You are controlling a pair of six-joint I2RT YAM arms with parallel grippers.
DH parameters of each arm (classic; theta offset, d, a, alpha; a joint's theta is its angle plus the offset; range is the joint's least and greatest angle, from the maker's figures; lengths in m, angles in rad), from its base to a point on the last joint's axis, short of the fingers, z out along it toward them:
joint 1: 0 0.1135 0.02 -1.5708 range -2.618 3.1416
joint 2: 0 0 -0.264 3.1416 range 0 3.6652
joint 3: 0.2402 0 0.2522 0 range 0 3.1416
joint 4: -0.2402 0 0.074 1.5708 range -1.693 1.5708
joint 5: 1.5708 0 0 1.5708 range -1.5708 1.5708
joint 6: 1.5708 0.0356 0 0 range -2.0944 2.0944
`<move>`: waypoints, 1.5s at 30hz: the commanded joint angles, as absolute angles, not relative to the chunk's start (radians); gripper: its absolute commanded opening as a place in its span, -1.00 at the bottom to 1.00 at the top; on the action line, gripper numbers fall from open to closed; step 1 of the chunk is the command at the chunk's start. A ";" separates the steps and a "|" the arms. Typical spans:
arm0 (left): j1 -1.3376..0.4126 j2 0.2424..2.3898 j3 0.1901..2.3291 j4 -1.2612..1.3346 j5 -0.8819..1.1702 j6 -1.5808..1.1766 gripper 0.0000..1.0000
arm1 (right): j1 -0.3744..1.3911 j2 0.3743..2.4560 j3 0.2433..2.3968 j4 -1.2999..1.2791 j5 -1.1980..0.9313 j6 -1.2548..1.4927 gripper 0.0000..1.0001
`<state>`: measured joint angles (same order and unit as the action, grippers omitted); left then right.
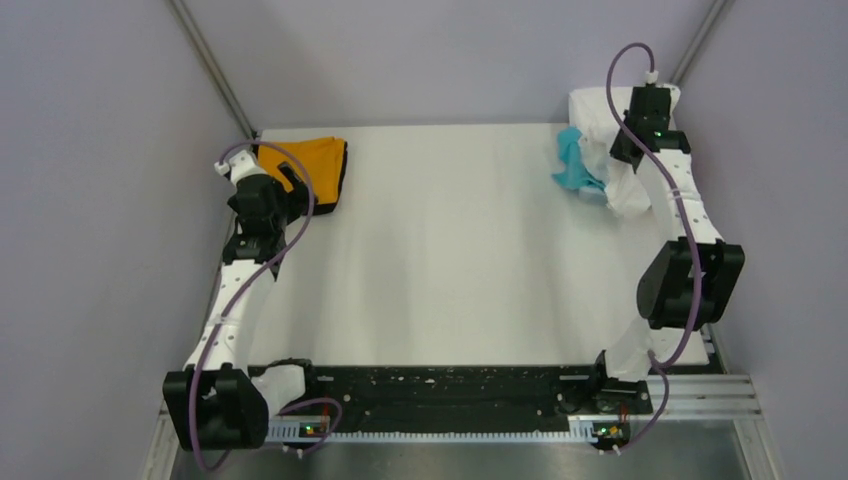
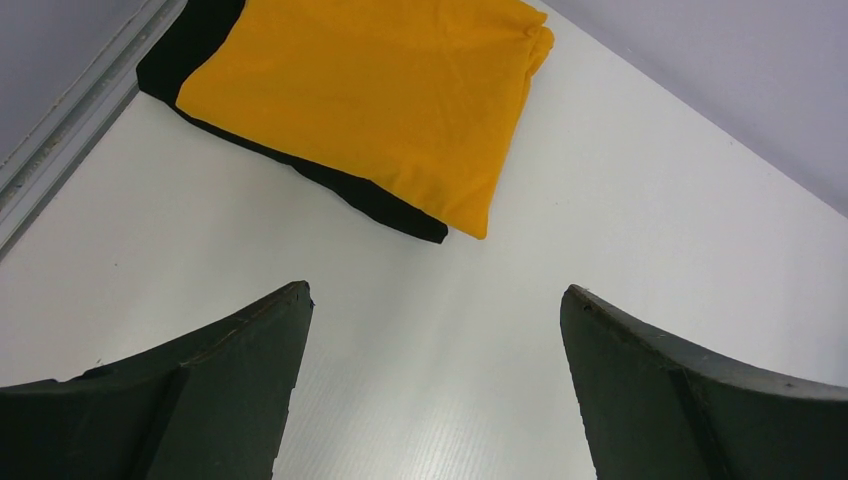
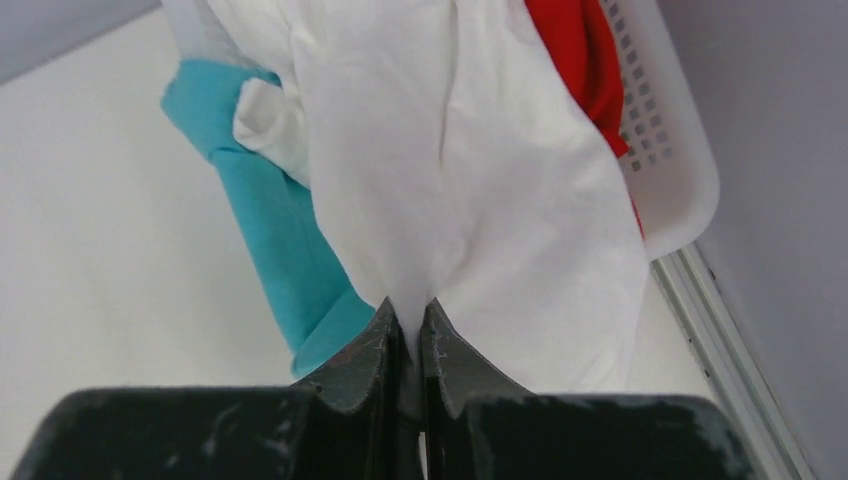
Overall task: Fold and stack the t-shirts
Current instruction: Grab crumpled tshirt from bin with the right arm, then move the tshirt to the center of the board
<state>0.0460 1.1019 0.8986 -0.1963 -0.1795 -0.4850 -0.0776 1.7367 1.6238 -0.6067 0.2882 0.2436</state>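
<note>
The orange t-shirt (image 1: 322, 168) lies folded on top of a black one at the table's far left corner; it also shows in the left wrist view (image 2: 370, 95). My left gripper (image 2: 435, 300) is open and empty, just short of it. My right gripper (image 3: 410, 305) is shut on a fold of the large white t-shirt (image 3: 470, 180), which hangs out of the basket at the far right (image 1: 625, 185). The light blue t-shirt (image 3: 280, 230) lies bunched to its left (image 1: 575, 165). The red t-shirt (image 3: 570, 50) sits in the basket behind the white one.
The white plastic lattice basket (image 3: 670, 130) stands at the far right corner against the wall. Grey walls and metal rails (image 2: 70, 130) border the white table (image 1: 450, 260) on the left, back and right.
</note>
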 commanded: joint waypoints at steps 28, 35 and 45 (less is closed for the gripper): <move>0.051 1.010 0.882 -0.144 -0.171 -0.515 0.97 | 0.445 1.742 2.404 -0.219 -0.250 0.136 -1.00; 0.050 0.993 0.861 -0.160 -0.220 -0.534 0.97 | 0.649 1.784 2.422 -0.232 -0.192 0.035 -1.00; 0.051 0.982 0.859 -0.241 -0.302 -0.576 0.98 | 0.650 1.539 1.916 -0.259 0.052 -0.089 -1.00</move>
